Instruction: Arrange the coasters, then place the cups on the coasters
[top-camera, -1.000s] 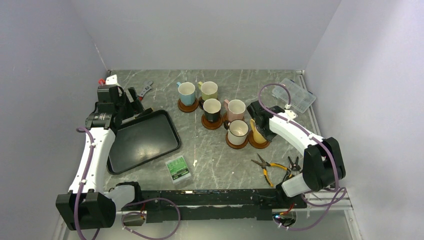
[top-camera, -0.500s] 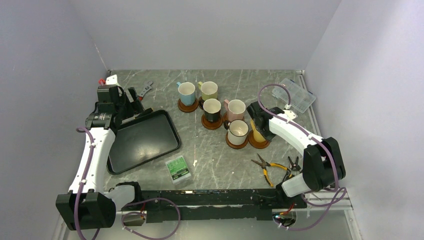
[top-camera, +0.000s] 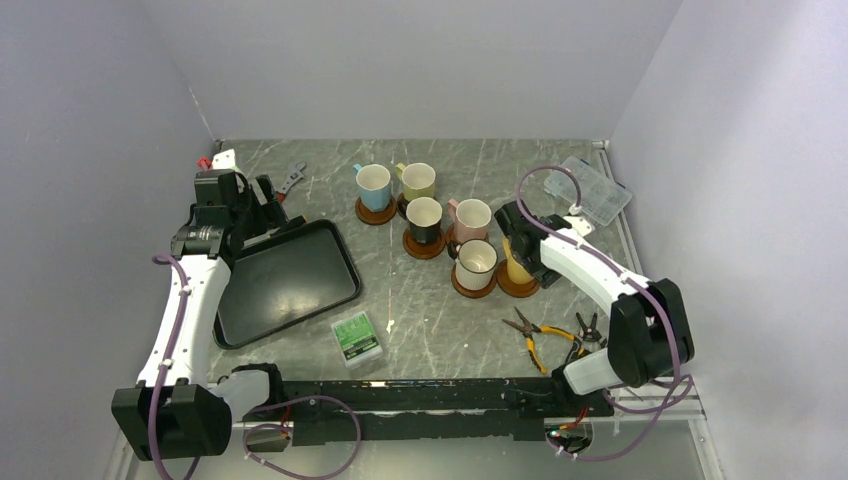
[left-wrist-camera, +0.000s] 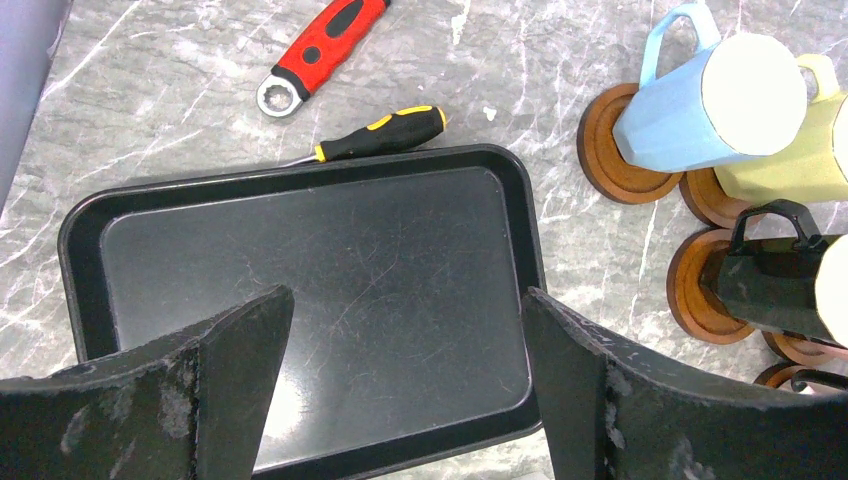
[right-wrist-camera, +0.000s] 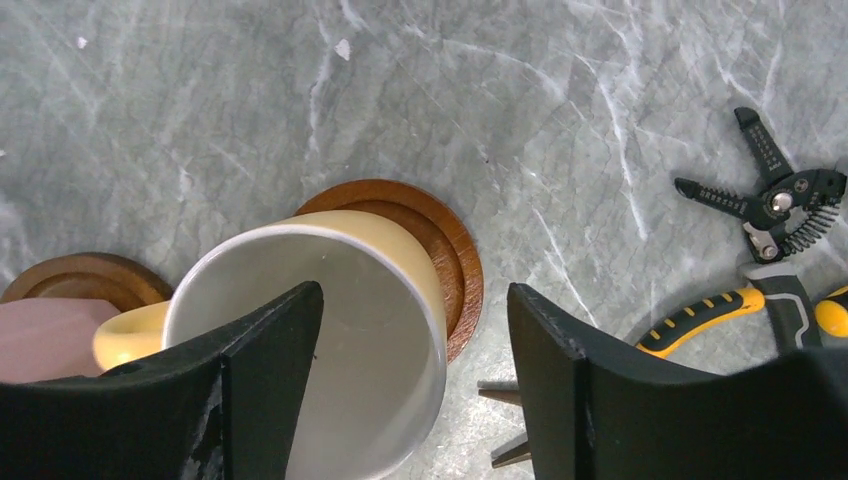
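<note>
Mugs (top-camera: 424, 216) packed tight — open lane between tray (top-camera: 290, 285) and mugs.

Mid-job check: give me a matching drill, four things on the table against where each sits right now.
1 light blue mug
2 yellow mug
3 black tray
4 clear plastic box

A below the left end effector
B far right corner of the table
C on the leftmost coaster
D at the right end effector

Pairs: 1-C, 2-D, 3-A, 4-B

Plain pale lilac walls (top-camera: 420, 60) close in at nine, twelve and three o'clock around the grey marbled tabletop (top-camera: 440, 310).
</note>
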